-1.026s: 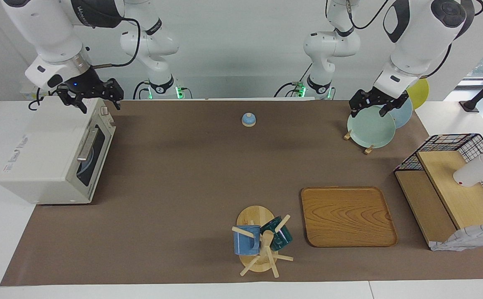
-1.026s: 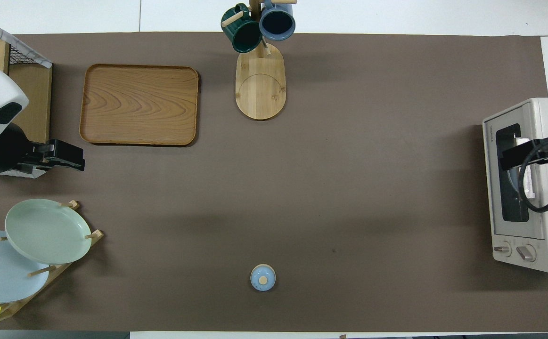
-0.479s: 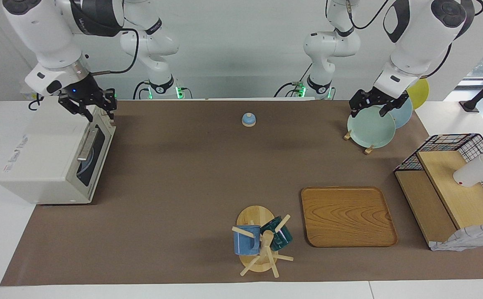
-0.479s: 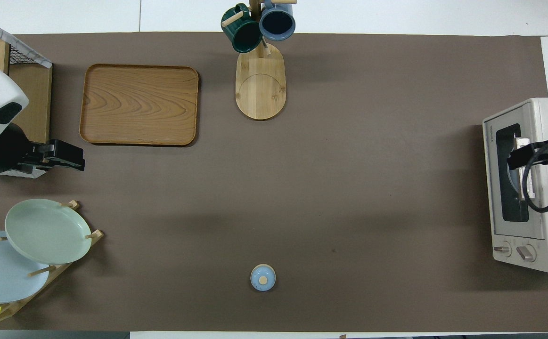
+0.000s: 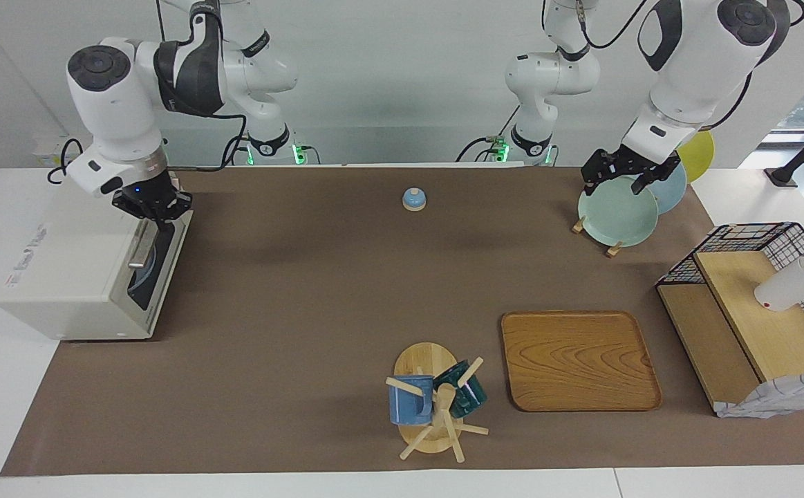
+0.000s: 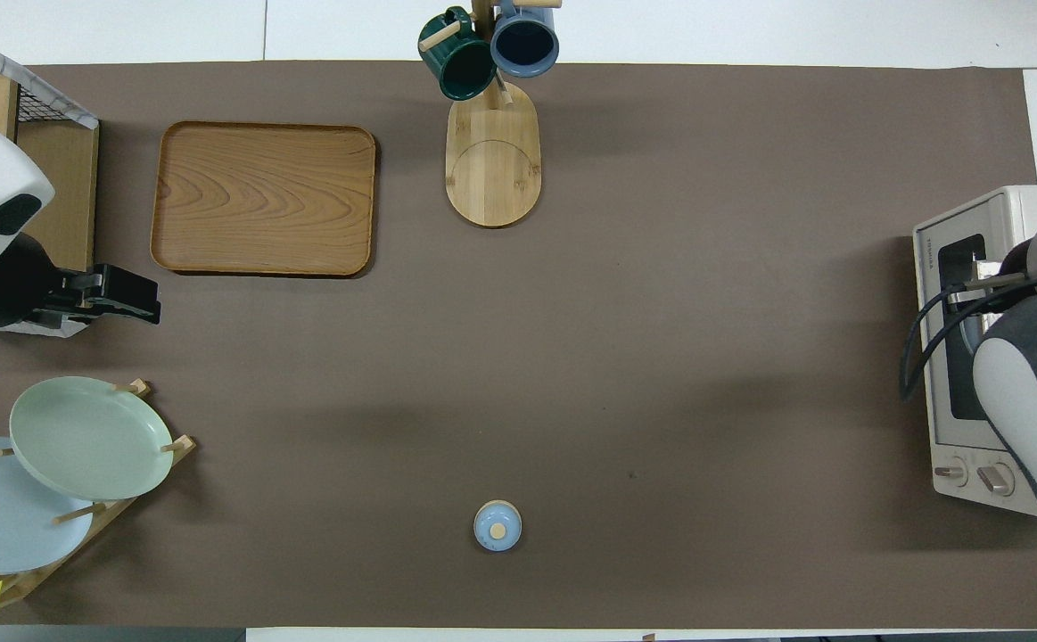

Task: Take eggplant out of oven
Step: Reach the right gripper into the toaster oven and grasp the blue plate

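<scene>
Behind the dark glass door of the boxy off-white toaster oven (image 5: pixel 90 270) the eggplant must lie, but I cannot see it; the door is not yet opened. My right gripper (image 5: pixel 156 216) is down at the upper edge of this door, at the end of the metal bar handle (image 5: pixel 141 244) nearer to the robots, and its fingers are together. Whether they really clamp the bar, or only closed beside it, I cannot tell.

From here I judge some risks. If my fingers closed on nothing, pulling will leave the door shut. If I hold only the end of the bar, the pull is off centre, so the fingers may slide off, or the light oven may drag over the brown table mat (image 5: pixel 319 290) instead of opening. The door also swings down toward the open mat below my hand, so I must follow its arc.

Well apart from this hand, my left gripper (image 5: pixel 621 181) waits with fingers apart over the pale green plate (image 5: pixel 616 216) in the wooden plate rack (image 5: pixel 611 249). A small blue lidded knob-shaped thing (image 5: pixel 413 199) stands between both hands.
</scene>
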Tool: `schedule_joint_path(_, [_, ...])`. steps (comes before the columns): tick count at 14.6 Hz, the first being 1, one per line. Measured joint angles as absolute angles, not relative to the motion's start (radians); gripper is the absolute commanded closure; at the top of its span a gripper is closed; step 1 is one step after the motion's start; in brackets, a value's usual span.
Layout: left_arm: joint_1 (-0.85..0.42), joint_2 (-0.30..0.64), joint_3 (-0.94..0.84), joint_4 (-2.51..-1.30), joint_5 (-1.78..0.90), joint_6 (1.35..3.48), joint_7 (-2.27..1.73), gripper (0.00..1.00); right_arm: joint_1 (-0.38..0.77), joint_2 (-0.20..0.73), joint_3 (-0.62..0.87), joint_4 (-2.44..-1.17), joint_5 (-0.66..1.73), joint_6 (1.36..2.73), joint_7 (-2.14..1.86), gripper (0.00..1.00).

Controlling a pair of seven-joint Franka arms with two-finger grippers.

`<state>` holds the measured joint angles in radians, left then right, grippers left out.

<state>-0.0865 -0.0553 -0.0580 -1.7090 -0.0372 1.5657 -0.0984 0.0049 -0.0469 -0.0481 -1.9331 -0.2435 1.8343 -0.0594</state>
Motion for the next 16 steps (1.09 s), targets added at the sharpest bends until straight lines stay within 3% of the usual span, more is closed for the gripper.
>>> schedule_joint_path(16, [-0.086, -0.055, -0.058, -1.709, -0.037, 1.566, -0.098, 0.00, -0.020, -0.036, -0.046, -2.030, -0.330, 1.890, -0.062, 1.00])
